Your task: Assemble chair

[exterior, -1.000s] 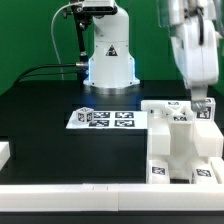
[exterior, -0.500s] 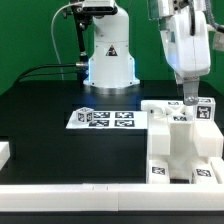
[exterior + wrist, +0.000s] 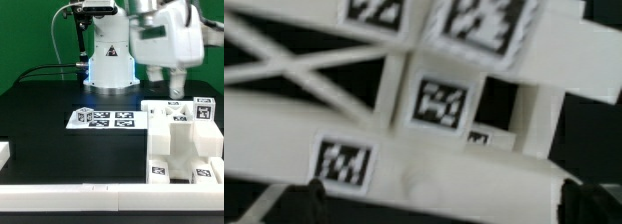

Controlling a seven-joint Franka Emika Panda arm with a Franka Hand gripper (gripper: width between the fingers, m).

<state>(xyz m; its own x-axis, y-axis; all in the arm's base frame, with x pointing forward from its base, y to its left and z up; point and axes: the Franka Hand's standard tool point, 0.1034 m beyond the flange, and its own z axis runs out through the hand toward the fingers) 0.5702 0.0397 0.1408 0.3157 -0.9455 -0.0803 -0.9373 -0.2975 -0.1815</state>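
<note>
A: Where does the chair sit relative to the gripper?

B: In the exterior view the chair stands on the table toward that view's right, near the front edge. The gripper hangs just above its upper rear part, apart from it, jaws spread wide and holding nothing.

A: And from the wrist?

B: The wrist view is blurred, but it looks down on the chair's white bars and panels with their black-and-white tags; the two dark fingertips stand wide at the frame's edge, touching nothing.

A: What differs from before?

B: A second ago the gripper was low beside the chair's tagged post; it has since risen and swung toward the exterior view's left. The chair has not moved.

A: Anything else there?

B: The marker board lies flat beside the chair, on the exterior view's left of it.
</note>
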